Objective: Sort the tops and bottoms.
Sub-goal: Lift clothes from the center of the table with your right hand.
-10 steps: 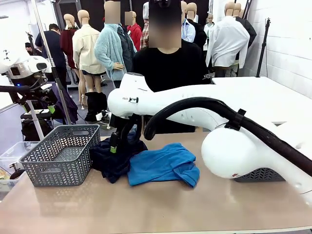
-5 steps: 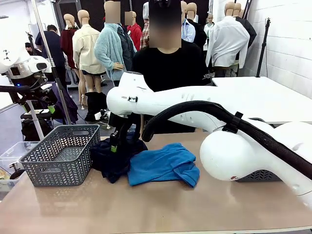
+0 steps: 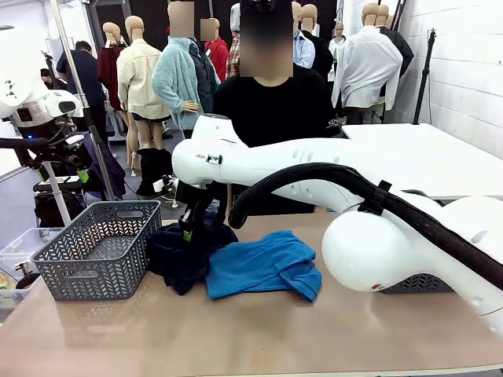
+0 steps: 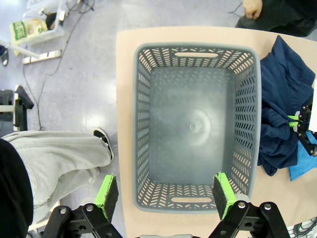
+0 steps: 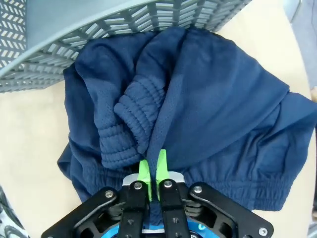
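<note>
A dark navy pair of shorts (image 5: 208, 99) with a ribbed waistband lies bunched on the table beside the grey basket (image 5: 99, 29). My right gripper (image 5: 152, 168) is shut on a fold of the navy fabric. In the front view the right gripper (image 3: 189, 228) sits on the navy shorts (image 3: 185, 255), and a bright blue top (image 3: 263, 267) lies just to their right. High above the grey basket (image 4: 193, 124) my left gripper (image 4: 163, 193) hangs open, holding nothing. The basket has nothing in it.
A person in black stands at the far side of the table (image 3: 236, 338). A second dark basket (image 3: 420, 281) sits at the right, mostly hidden behind my right arm. In the left wrist view a leg in grey trousers (image 4: 54, 153) stands on the floor beside the table.
My right gripper has closed on the navy fabric. The blue top and the basket have not moved.
</note>
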Motion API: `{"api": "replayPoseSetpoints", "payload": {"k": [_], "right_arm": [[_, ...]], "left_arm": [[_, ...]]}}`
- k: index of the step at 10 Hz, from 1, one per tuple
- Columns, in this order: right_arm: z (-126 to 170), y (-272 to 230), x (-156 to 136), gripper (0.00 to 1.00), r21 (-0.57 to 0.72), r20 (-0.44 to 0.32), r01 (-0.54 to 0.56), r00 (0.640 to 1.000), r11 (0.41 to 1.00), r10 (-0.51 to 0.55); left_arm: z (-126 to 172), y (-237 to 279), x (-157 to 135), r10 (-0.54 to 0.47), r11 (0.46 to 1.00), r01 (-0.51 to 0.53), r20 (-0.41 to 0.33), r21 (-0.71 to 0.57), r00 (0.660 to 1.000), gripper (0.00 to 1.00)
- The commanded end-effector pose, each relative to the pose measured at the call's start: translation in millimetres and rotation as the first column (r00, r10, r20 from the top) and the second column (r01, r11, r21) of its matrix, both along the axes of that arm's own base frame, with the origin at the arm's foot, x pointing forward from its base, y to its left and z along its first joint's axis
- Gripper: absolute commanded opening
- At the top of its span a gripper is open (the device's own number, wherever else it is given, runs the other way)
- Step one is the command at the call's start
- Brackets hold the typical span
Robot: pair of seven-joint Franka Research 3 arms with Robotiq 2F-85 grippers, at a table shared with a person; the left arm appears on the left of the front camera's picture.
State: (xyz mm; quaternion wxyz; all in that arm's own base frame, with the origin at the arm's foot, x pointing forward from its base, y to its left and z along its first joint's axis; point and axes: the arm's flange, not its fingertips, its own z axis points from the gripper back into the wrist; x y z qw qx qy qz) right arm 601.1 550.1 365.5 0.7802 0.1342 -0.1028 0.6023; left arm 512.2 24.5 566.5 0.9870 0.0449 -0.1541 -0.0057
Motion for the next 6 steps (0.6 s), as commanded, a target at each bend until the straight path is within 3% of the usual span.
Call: {"api": "replayPoseSetpoints", "payload": {"k": [1,4,6], "right_arm": [[6,13,14,0.00,-0.033,0.020,0.006,1.000,0.999,-0.005],[34,-3,5,0.00,-0.023,0.043,0.008,0.999,1.000,-0.007],[89,-39,-25,0.00,-0.055,0.107,0.093,0.990,0.994,-0.086]], "left_arm": [[2,2,1,0.010,1.000,-0.009,0.008,-0.015,1.000,1.00],[2,2,1,0.010,1.000,-0.009,0.008,-0.015,1.000,1.00],[2,2,1,0.010,1.000,-0.009,0.008,-0.015,1.000,1.00]]}}
